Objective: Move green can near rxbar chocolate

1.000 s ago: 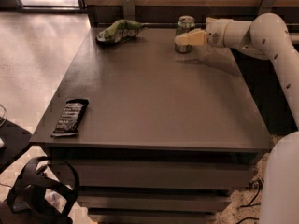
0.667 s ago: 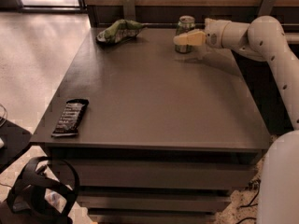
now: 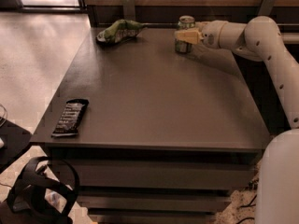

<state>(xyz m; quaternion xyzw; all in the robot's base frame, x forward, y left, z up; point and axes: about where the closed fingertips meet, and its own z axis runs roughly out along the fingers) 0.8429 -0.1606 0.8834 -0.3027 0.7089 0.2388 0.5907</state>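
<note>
The green can (image 3: 186, 22) stands upright at the far edge of the dark table (image 3: 154, 101), right of the middle. My gripper (image 3: 183, 35) reaches in from the right at the can's height, and its pale yellow tip crosses the front of the can's body. The rxbar chocolate (image 3: 70, 117) lies flat in its black wrapper near the table's front left corner, far from the can and the gripper.
A green-and-white snack bag (image 3: 118, 30) lies at the table's far left. My white arm (image 3: 261, 41) runs along the table's right side. A wooden wall with brackets stands behind the table. A black headset (image 3: 39, 190) lies on the floor at the front left.
My gripper has moved slightly left, closer against the green can. The can, bar and bag have not moved.
</note>
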